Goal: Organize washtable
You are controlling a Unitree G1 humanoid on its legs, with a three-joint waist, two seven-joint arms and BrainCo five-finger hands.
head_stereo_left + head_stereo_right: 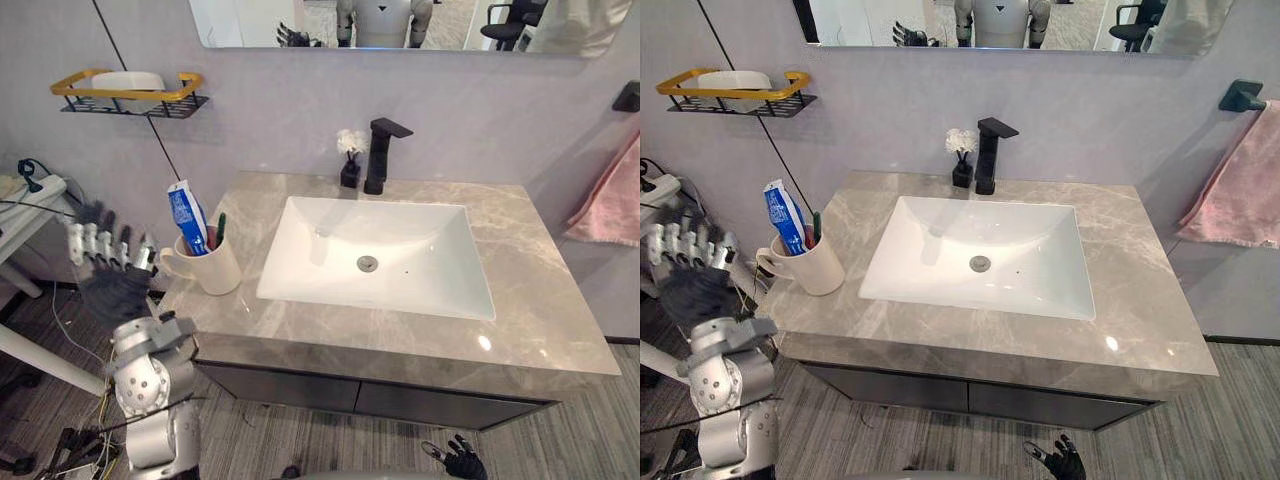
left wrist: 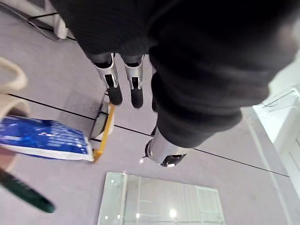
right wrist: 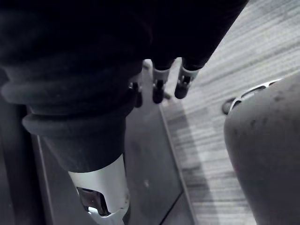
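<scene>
Cup (image 1: 212, 270) left of sink (image 1: 400, 285) holds toothpaste (image 1: 187, 215), green brush (image 1: 220, 229). My left hand (image 1: 113, 288) beside cup, fingers (image 1: 100, 243) spread, empty; right hand (image 1: 463, 463) hangs loose, uncurled.

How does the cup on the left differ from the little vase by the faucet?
The cup is cream with a handle; the vase is black and looks smaller. The cup stands near the left edge of the counter; the vase sits behind the sink beside the faucet. The cup holds a toothpaste tube; the vase holds white flowers. Both stand upright.

Both eye views overlook the same washtable (image 1: 545, 290).
</scene>
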